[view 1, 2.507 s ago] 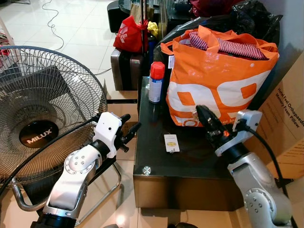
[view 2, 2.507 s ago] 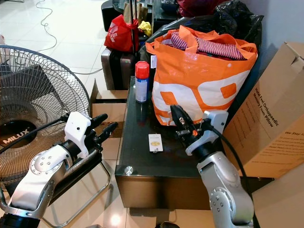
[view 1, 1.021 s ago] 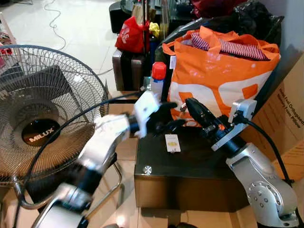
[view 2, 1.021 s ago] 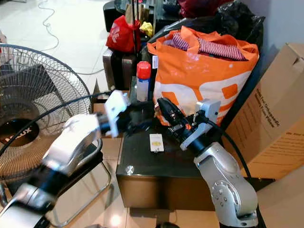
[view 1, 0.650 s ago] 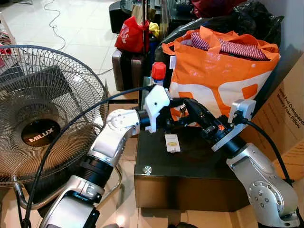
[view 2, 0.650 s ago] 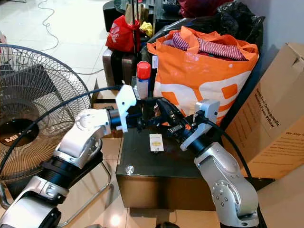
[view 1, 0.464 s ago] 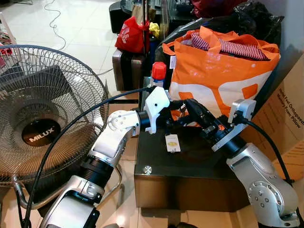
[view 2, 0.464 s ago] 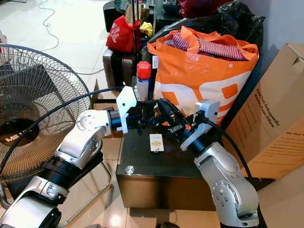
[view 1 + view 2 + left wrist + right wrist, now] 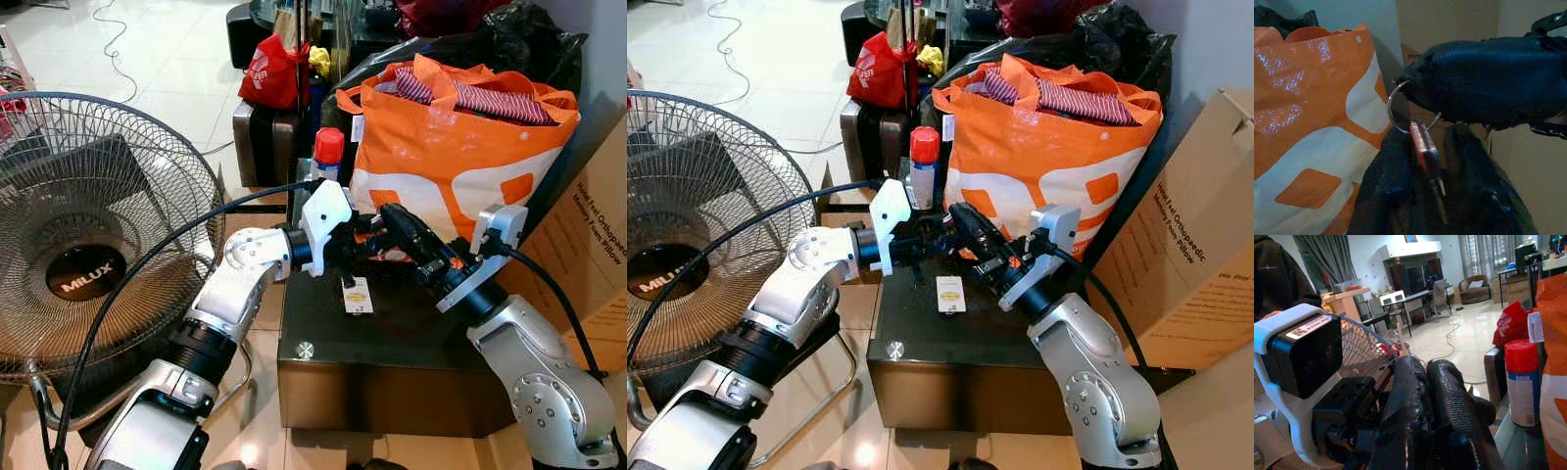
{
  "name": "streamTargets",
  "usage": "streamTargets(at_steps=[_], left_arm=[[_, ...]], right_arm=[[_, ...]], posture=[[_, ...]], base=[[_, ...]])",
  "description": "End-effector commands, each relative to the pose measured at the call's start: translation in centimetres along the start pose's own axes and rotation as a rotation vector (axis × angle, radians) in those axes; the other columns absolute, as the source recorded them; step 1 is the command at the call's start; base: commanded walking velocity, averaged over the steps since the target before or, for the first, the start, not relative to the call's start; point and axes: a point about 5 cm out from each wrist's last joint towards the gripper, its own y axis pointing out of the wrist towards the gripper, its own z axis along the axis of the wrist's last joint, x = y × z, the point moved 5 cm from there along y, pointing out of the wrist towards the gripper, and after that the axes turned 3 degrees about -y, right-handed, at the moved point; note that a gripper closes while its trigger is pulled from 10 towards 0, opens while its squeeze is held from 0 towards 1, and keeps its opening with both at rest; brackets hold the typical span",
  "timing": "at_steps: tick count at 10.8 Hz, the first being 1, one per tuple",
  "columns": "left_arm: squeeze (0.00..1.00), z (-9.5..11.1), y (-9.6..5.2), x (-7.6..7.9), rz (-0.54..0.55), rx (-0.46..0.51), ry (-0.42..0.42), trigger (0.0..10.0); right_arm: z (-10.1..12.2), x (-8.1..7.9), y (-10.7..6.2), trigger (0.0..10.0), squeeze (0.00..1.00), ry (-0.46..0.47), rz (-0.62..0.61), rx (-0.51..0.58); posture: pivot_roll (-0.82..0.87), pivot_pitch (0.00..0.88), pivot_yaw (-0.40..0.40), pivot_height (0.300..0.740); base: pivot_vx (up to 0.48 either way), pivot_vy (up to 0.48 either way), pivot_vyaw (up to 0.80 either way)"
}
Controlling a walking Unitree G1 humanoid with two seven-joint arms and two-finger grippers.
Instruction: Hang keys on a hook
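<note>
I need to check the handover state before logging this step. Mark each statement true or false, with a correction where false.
1. The key ring hangs from the tip of the right gripper. True.
2. The left gripper is far from the right gripper, over the fan. False: the two meet above the dark table, beside the fan.
3. A red-capped spray can stands on the table next to the orange bag. True.
4. The orange bag is empty. False: striped cloth shows at its top.
5. A small card lies flat on the table. True.
</note>
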Motion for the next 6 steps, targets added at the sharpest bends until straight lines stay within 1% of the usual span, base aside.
streamTargets(at_steps=[1, 6], left_arm=[[0.0, 0.75, 0.43, 0.11, -0.023, 0.011, 0.034, 0.0], [0.0, 0.7, 0.44, 0.2, -0.025, 0.006, 0.054, 0.0]], right_arm=[[0.84, -0.54, 0.03, 0.0, 0.0, -0.015, 0.027, 0.021], [0.31, -0.44, -0.13, 0.0, 0.0, -0.013, 0.025, 0.004]], posture=[[-0.12, 0.0, -0.028, 0.74], [-0.12, 0.0, -0.033, 0.74]], base=[[0.0, 0.0, 0.0], [0.0, 0.0, 0.0]])
